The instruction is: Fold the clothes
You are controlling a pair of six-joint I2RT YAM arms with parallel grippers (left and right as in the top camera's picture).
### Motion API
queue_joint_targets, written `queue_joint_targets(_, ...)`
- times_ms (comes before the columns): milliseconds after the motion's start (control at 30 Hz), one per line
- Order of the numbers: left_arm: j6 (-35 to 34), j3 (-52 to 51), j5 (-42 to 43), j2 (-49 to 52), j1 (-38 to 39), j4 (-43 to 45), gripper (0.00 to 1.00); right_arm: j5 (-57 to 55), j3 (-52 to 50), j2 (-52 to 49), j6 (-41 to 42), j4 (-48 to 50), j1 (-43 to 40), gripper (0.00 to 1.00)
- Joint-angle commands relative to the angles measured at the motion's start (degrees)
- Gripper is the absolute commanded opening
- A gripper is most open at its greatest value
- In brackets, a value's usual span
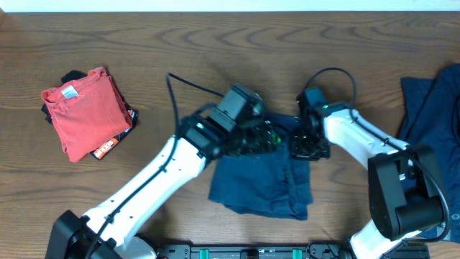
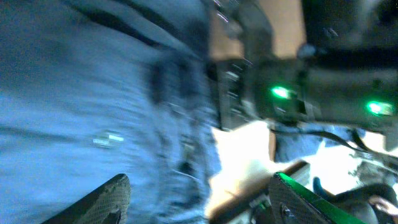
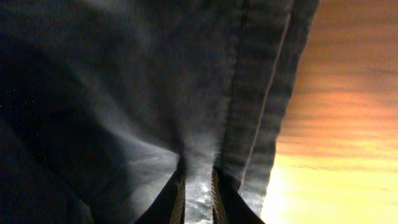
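Observation:
Navy-blue shorts lie folded and wrinkled on the table's middle front. My left gripper hovers over their upper edge with its jaws wide open; in the left wrist view blue cloth fills the left half of the frame and nothing sits between the fingers. My right gripper is at the shorts' upper right corner. In the right wrist view its fingers are pinched on a fold of the seamed cloth. A second navy garment lies at the right edge.
A small folded red shirt with a white neck label sits on a dark item at the left. Wooden tabletop surrounds everything. The two arms are close together above the shorts.

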State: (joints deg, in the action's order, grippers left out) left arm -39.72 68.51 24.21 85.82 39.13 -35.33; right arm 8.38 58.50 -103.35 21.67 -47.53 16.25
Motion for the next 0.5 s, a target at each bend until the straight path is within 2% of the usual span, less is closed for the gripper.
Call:
queue_joint_targets(0, 4.2, 0.4, -6.0, 0.4, -6.1, -0.6, 0.73, -9.8, 4.2, 0.2, -0.7, -4.8, -4.7, 0.15)
queue_joint_targets(100, 4.2, 0.3, -11.7, 0.7, -10.4, -0.2, 0.73, -9.8, 9.3, 3.7, -1.2, -8.5, -7.5, 0.15)
queue_joint_targets(200, 5.6, 0.3, -14.4, 2.3, -13.2, 2.3, 0.73, 2.3, 14.2, 8.3, -11.0, -9.5, -8.4, 0.15)
queue_joint_targets(300, 7.7, 0.3, -14.4, 5.4, -13.8, 5.9, 0.73, 13.8, 15.6, 12.0, -16.3, -10.0, -7.2, 0.18)
queue_joint_targets(467, 10.6, 0.3, -10.8, 12.8, -13.3, 11.8, 0.73, 15.6, 14.9, 13.6, -16.1, -16.0, -1.8, 0.19)
